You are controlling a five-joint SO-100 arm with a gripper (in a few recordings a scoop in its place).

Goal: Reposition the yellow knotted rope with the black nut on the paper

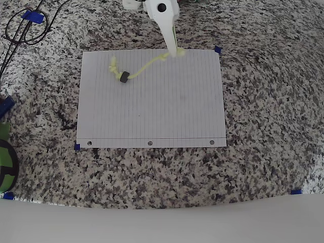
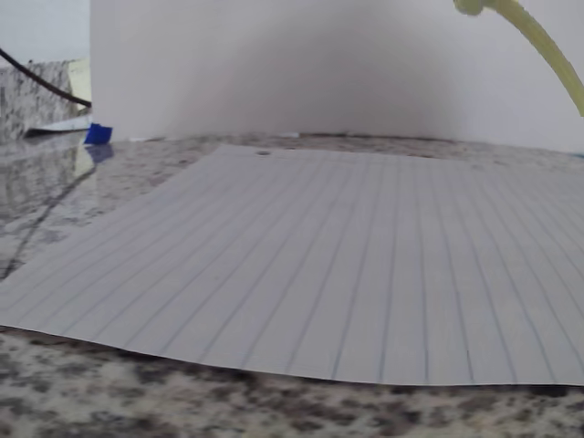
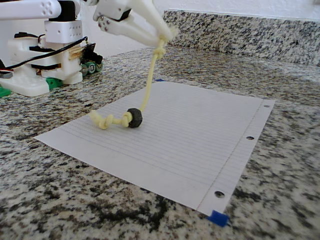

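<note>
The step in hand looks like the carry: the tool (image 3: 167, 34) is pinched on one end of the rope (image 3: 148, 85) and holds it up, while the other knotted end and the nut (image 3: 134, 118) rest on the paper (image 1: 152, 111), toward its far left in the overhead view. Next it likely needs to drag or lift the rope across and let go. The arm reaches down from the far edge of the surface (image 1: 263, 167), fingers angled steeply.

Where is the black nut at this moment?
In the overhead view the black nut rests on the paper, in its upper left part, threaded on the yellow knotted rope beside the rope's left knot.
</note>
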